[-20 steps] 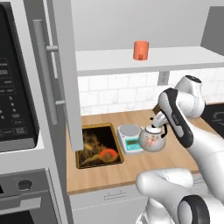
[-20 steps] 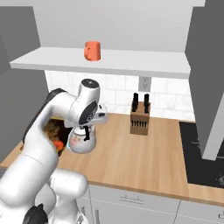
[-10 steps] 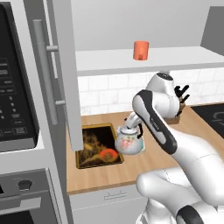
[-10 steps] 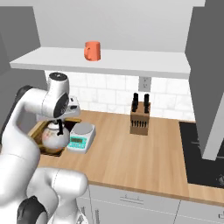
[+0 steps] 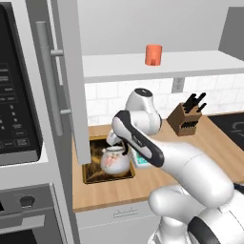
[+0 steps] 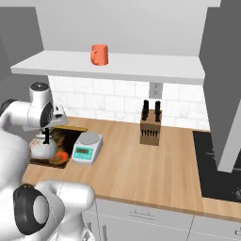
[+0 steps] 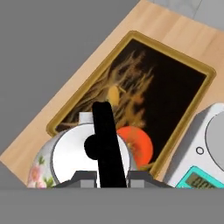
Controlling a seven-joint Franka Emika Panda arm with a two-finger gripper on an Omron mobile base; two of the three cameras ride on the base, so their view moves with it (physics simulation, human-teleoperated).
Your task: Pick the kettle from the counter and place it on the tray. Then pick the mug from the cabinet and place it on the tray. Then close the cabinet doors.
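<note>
White, round, floral-marked kettle (image 5: pixel 114 161) hangs over the rectangular dark tray with golden-brown rim (image 5: pixel 94 176), its thin black arched handle clamped between the two dark fingers of the gripper (image 7: pixel 105 177), which are closed down to the width of that handle. In the hand view the kettle's lid and knob sit at 6 o'clock, the tray's orange blob just past it toward 3 o'clock; whether the kettle's base touches the tray cannot be told. White digital scale with a teal display (image 6: pixel 87 147) stands just beside the tray on the light wooden butcher-block counter (image 6: pixel 141 164). Plain orange-red cylindrical mug (image 5: pixel 153 55) stands upright on the white shelf of the light grey wall cabinet (image 5: pixel 190 62), at 12 o'clock above the arm. Grey cabinet door with silver bar handle (image 5: pixel 62 81) stands open at 9 o'clock. Wooden knife block (image 6: pixel 150 128) stands well apart, at 3 o'clock of the scale.
</note>
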